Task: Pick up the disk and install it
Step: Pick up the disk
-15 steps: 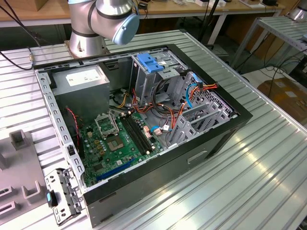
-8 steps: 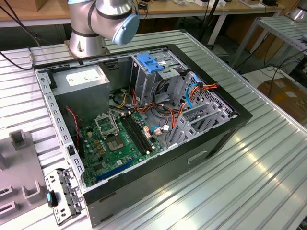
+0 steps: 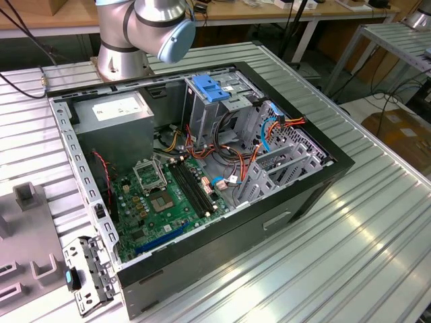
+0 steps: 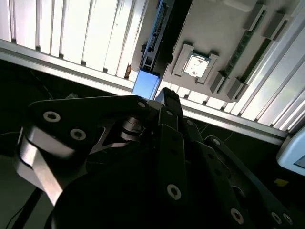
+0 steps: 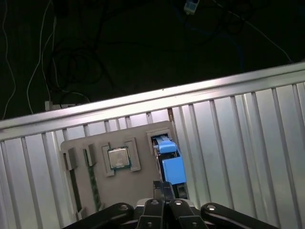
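Both fingers of my gripper [image 5: 164,187] were pressed together on nothing, tips just beside the disk [image 5: 172,167], which stood on edge in the grey tray [image 5: 136,188].

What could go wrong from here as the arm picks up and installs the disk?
1. The disk stands on edge in a narrow slot of the grey holder plate; an off-centre pull by the gripper close to it might jam it there.
2. The processor chip sits in the neighbouring pocket, so a sideways drift could knock it.
3. In the exterior view, loose orange and blue cables hang by the drive cage and could snag the disk.
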Robot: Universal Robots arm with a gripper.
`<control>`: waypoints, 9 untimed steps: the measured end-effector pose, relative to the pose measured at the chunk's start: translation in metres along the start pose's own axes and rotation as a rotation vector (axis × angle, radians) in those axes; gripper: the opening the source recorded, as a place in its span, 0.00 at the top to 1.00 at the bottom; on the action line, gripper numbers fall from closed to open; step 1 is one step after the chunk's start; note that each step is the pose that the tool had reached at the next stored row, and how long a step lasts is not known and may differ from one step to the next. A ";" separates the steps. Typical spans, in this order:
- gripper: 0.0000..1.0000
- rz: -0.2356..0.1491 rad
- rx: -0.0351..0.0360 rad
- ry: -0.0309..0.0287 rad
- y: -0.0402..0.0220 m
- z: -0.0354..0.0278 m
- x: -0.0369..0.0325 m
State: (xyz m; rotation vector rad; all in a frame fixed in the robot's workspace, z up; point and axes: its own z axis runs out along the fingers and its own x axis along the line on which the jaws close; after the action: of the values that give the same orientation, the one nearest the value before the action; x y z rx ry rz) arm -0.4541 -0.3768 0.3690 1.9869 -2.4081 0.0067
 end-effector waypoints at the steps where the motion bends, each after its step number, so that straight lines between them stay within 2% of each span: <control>1: 0.89 -0.007 0.0035 -0.0006 0.0000 0.0006 -0.0003; 6: 0.89 -0.065 0.0188 -0.0030 0.0006 0.0053 -0.0037; 7: 0.76 -0.071 0.0226 -0.0035 0.0035 0.0079 -0.0036; 9: 0.76 -0.076 0.0248 -0.0044 0.0070 0.0106 -0.0030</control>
State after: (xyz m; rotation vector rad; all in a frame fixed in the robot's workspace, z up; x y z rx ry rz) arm -0.4606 -0.3727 0.3584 2.0893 -2.3451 0.0313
